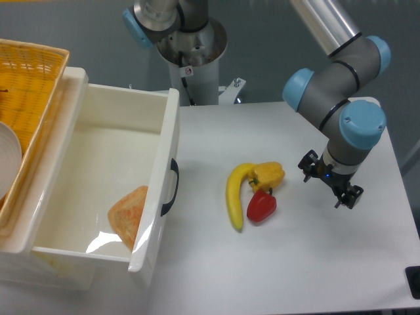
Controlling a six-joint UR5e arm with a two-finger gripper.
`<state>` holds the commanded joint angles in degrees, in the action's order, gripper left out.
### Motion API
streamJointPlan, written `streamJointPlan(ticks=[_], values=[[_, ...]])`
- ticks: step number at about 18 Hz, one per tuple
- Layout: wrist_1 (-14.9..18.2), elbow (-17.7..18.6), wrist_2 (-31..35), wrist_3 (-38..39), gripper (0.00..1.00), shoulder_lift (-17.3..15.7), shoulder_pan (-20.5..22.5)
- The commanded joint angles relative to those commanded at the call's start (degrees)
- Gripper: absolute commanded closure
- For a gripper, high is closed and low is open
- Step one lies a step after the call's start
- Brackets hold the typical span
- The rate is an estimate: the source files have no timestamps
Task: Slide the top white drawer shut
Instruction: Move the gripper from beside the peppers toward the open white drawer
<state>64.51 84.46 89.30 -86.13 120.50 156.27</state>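
At nine o'clock on the white table [315, 262] sits the cabinet, with the top white drawer [111, 184] pulled well out toward three o'clock so that its whole interior is exposed. Its bevelled front panel faces the table centre and carries one black curved handle [171, 188] at mid-height. Inside the drawer, toward its six o'clock corner and against the front panel, lies an orange-tan wedge-shaped item [128, 216], possibly a piece of toy bread; its exact nature cannot be confirmed. On top of the cabinet at ten o'clock rests a yellow wicker basket [29, 92], with the edge of a white plate [8, 161] showing inside it at the frame's left margin. At the table centre lies a group of three toy foods: a yellow banana [235, 197] curved and running from twelve to six o'clock, a yellow bell pepper [268, 176] touching the banana's upper end at its three o'clock side, and a red bell pepper [262, 206] just below the yellow one, beside the banana. At three o'clock of this group, well apart from the drawer, the UR5e arm [341, 85] reaches down from the upper right, and its gripper [330, 180] hangs over bare table near the peppers, touching nothing visible. The black fingers [348, 195] hold no object; they are spread wide apart. The arm's base column [193, 59] stands at twelve o'clock behind the table.
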Motion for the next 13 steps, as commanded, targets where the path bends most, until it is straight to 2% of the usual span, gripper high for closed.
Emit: streamJointPlan(ticks=[5, 8, 13], values=[[0.1, 0.5, -1.3, 0.5, 0.0, -0.5, -0.2], [-1.0, 3.9, -6.8, 1.7, 0.0, -2.3, 0.0], [-1.8, 5.5, -7.5, 14.4, 0.0, -4.3, -1.0]])
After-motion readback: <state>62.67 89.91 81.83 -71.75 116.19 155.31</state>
